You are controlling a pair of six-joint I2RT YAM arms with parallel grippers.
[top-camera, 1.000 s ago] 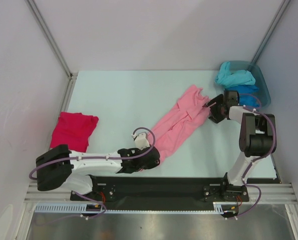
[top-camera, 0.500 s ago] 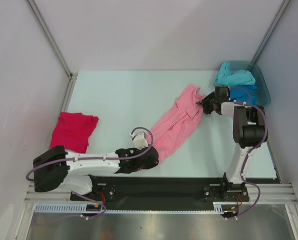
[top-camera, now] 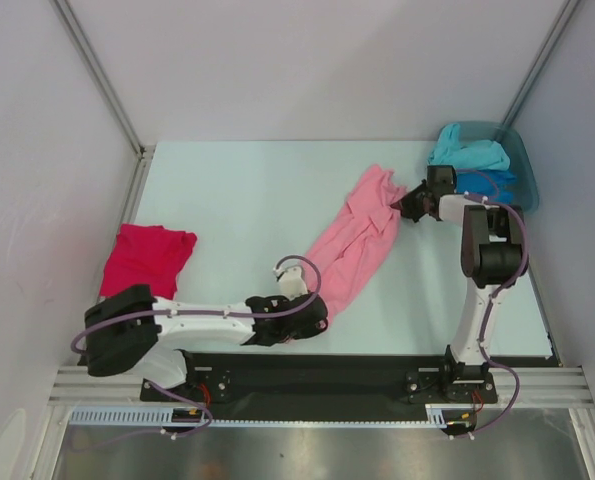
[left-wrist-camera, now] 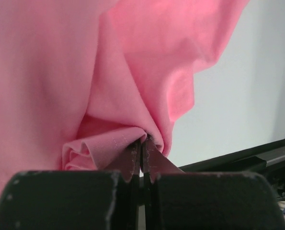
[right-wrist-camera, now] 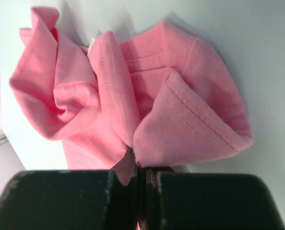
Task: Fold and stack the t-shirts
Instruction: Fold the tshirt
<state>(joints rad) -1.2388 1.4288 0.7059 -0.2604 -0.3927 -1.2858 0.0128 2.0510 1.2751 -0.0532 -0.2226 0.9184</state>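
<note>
Right gripper clamped shut on pink t-shirt edge, 2 o'clock; left gripper pinching its 6 o'clock end. Risk: shallow bites slip if stretched.

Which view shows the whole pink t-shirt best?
The top external view: the pink t-shirt lies stretched diagonally, both ends visible. The left wrist view shows only bunched cloth close up; the right wrist view only a crumpled end.

No readable text, label or number anywhere.
</note>
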